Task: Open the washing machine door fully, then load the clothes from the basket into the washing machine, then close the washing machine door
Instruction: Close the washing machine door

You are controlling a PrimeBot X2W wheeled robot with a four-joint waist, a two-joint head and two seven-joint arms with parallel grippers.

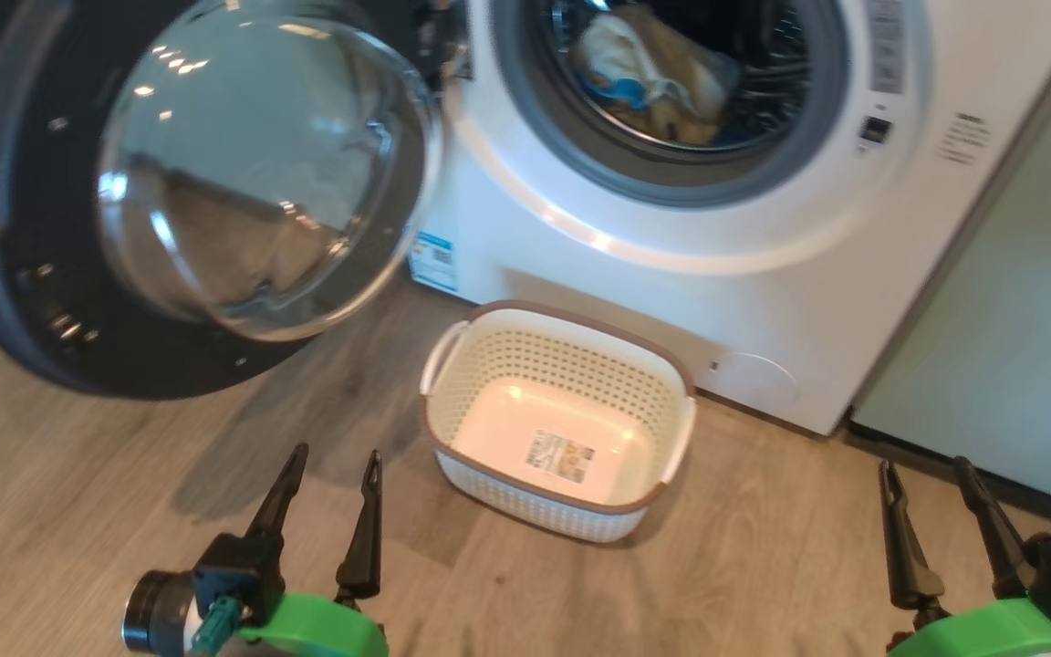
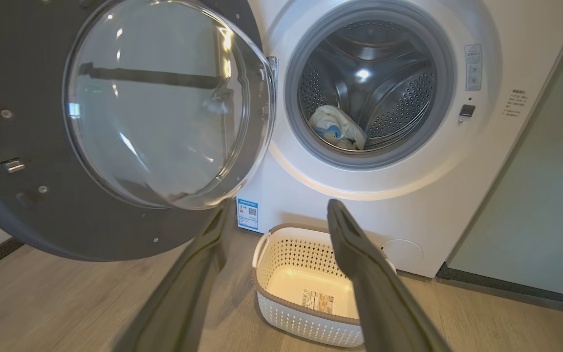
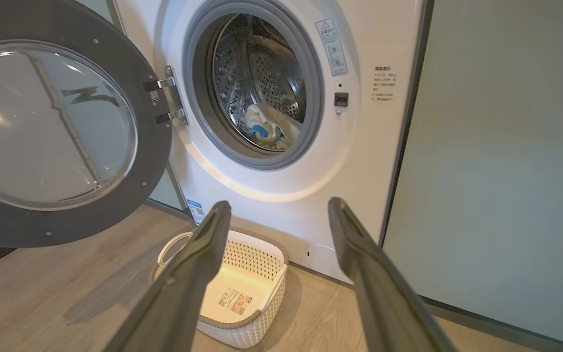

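**A:** Since the clothes (image 1: 649,78) are already seen lying in the drum of the washing machine (image 1: 598,265), and the basket (image 1: 580,321) is left with just its label, loading looks done tbh. The closing step is reckoned to be in hand.

**B:** Agreed. The left pincer (image 1: 337,452) and the right pincer (image 1: 924,464) are both held spread apart, nothing gripped. The basket is sat on the floor ahead, between them. The washing machine door (image 1: 24,301) is swung wide, up ahead of the left pincer, so a push on its rim toward the porthole is probably called for next.
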